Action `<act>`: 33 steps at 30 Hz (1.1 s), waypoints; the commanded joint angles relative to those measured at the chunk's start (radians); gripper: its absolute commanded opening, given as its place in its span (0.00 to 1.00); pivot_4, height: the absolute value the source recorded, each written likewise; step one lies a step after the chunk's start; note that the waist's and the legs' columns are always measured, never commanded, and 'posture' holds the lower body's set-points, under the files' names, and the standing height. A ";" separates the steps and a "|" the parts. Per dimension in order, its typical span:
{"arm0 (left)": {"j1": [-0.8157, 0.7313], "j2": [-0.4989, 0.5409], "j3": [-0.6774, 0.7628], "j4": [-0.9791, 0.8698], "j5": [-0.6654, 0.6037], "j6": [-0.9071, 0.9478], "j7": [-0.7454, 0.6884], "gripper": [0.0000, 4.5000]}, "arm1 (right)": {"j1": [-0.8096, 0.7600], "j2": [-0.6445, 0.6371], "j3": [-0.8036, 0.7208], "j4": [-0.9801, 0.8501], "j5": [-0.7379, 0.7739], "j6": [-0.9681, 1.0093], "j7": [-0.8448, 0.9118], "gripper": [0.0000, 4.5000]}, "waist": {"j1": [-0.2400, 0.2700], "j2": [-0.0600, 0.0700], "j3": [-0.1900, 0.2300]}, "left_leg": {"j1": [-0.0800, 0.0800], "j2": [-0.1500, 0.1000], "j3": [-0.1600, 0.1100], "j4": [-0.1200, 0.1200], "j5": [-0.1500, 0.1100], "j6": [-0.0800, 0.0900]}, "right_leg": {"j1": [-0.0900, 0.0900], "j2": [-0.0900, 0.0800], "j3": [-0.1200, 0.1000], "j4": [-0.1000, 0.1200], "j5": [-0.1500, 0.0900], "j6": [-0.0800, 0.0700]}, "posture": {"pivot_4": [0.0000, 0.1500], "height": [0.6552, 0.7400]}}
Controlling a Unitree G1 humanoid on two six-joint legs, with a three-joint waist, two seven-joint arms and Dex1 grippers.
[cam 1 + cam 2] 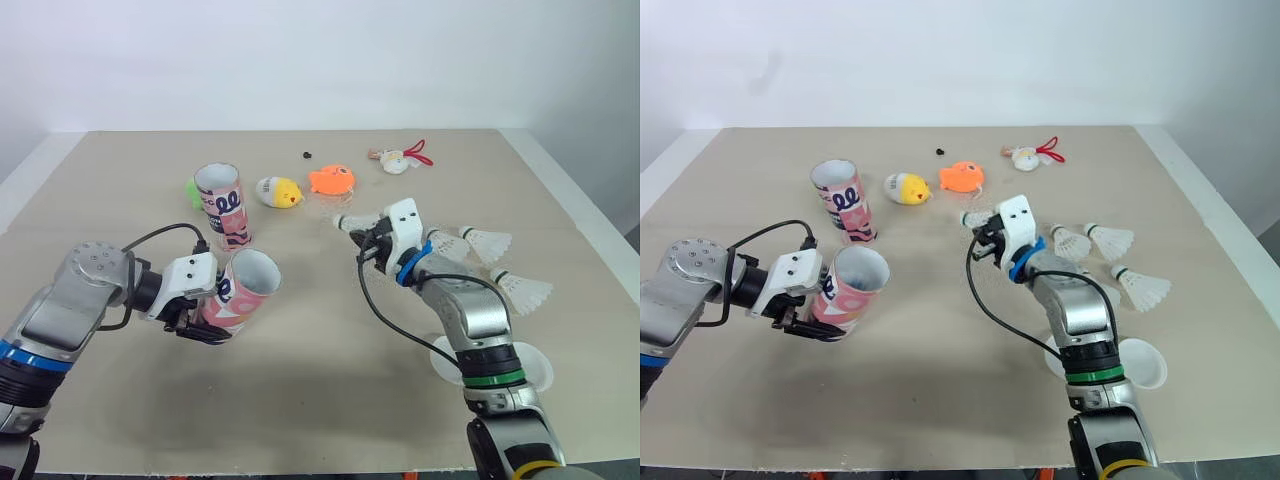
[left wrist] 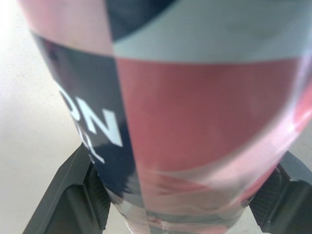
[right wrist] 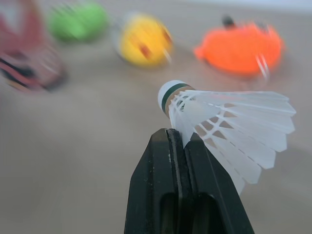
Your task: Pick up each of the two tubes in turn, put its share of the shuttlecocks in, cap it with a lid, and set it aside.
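A pink, white and navy tube (image 1: 243, 288) is tilted above the table with its open mouth facing up and right; my left gripper (image 1: 205, 325) is shut on its lower body, one finger (image 2: 73, 195) on each side. A second matching tube (image 1: 222, 205) stands upright behind it. My right gripper (image 1: 365, 237) is shut on a white shuttlecock (image 3: 229, 122), held right of the tilted tube's mouth and apart from it. Four more shuttlecocks (image 1: 485, 241) lie on the table to the right. Two white lids (image 1: 535, 370) lie near the front right, partly hidden by my right arm.
Behind the tubes lie a green toy (image 1: 193, 190), a yellow chick toy (image 1: 279, 191) and an orange fish toy (image 1: 331, 180). Farther back are a small white toy with a red cord (image 1: 400, 158) and a tiny black object (image 1: 307, 155). The table's front edge (image 1: 300, 472) is close.
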 commanded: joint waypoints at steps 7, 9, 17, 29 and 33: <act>0.020 -0.008 -0.067 0.012 0.004 -0.005 -0.014 0.72 | -0.001 -0.391 -0.008 -0.448 0.285 0.086 0.472 0.01 | 0.001 0.001 0.000 | 0.000 -0.001 -0.001 0.000 -0.002 0.002 | 0.001 -0.001 0.000 -0.001 -0.003 0.000 | 1.00 1.00; 0.015 -0.010 -0.070 0.019 0.006 -0.008 -0.017 0.72 | -0.036 -0.426 0.018 -0.466 0.286 0.079 0.504 0.01 | 0.001 0.001 0.000 | 0.002 0.000 -0.001 0.000 -0.002 0.002 | 0.002 0.001 0.000 -0.001 -0.004 -0.002 | 1.00 1.00; -0.008 -0.015 -0.084 0.045 0.015 -0.027 -0.027 0.72 | -0.209 -0.369 0.196 -0.402 0.208 0.018 0.577 0.01 | 0.004 0.001 0.001 | 0.002 0.000 -0.001 0.001 -0.001 0.003 | 0.002 0.001 -0.001 -0.001 -0.003 -0.005 | 1.00 1.00; -0.002 -0.009 -0.073 0.035 0.012 -0.022 -0.025 0.72 | -0.378 -0.214 0.396 -0.157 0.022 -0.136 0.655 0.01 | 0.004 0.001 0.001 | 0.000 0.000 -0.001 0.001 -0.002 0.003 | 0.000 0.000 -0.001 0.000 -0.003 -0.003 | 1.00 1.00; 0.001 -0.010 -0.070 0.029 0.009 -0.015 -0.020 0.72 | -0.400 -0.182 0.403 -0.121 0.018 -0.145 0.692 0.07 | 0.005 0.001 0.001 | 0.000 0.000 -0.001 0.001 -0.002 0.003 | 0.000 0.000 -0.001 0.000 -0.003 -0.003 | 1.00 1.00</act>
